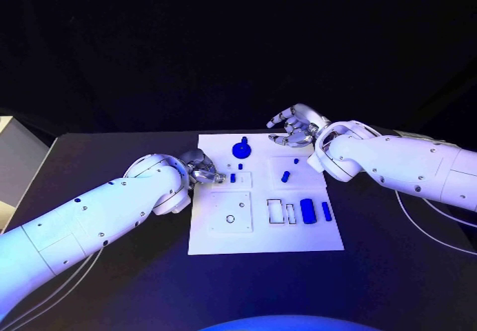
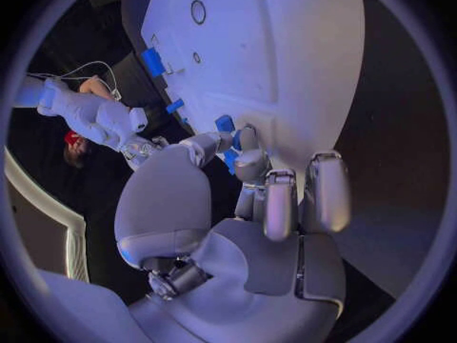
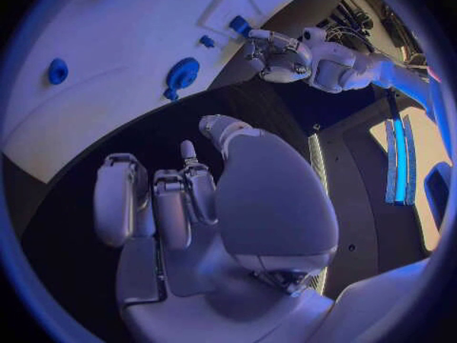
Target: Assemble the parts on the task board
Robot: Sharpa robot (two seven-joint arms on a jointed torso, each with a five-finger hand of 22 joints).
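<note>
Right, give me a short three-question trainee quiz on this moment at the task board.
1. True or false: the right hand is holding a blue part.
2. Which hand is at a small blue part on the task board? A) left hand B) right hand C) neither
3. Fill in: the round blue knob-like part sits near the board's ____ edge, far or near, as seen from the robot.

Key:
1. False. It hovers off the board's far right corner with its fingers curled on nothing.
2. A. Its fingertips are at the part near the board's left edge.
3. Far.
</note>
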